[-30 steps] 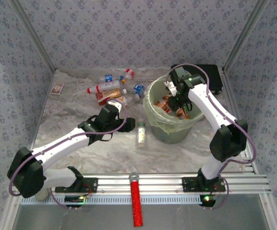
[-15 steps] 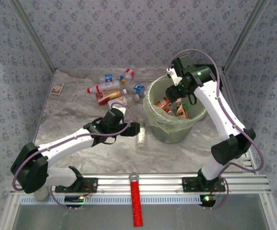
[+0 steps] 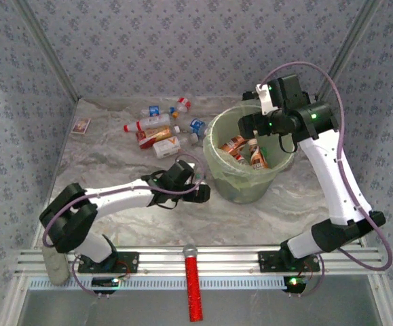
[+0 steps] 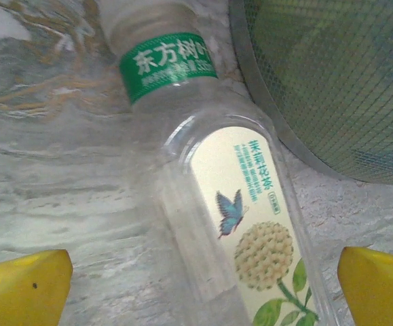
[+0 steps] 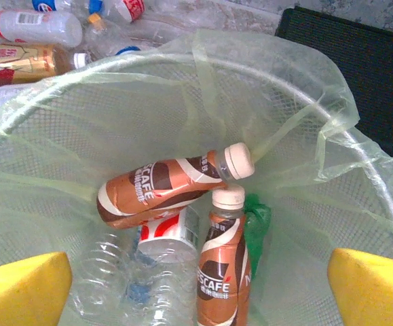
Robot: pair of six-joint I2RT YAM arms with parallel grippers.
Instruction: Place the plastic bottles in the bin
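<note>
Left tool: my left tool [image 4: 199,292] is low over the surface [image 4: 53,176], fingers spread wide, one yellow tip on each side of a clear bottle [image 4: 237,224], neither tip touching it.
Between my left fingers: the clear bottle lies on its side, with a green band near its neck and a cream label showing a butterfly and a round flower.
Next to it: the bin [image 3: 240,187], pale green and bag-lined, whose wall is just beside the clear bottle.
Right tool: my right tool [image 5: 196,285] hangs above the bin's mouth, fingers wide apart, nothing between them.
Inside the bin: two copper-orange bottles [image 5: 155,190] with white caps meet at the caps, one lying across, one more upright. A red-and-white bottle [image 5: 165,241] lies under them, and a crumpled clear one [image 5: 111,278] is beside it.
Farther out: loose bottles [image 3: 159,129] lie in a cluster on the surface, left of the bin and beyond my left tool.
Behind the bin: a flat black case [image 5: 345,54].
</note>
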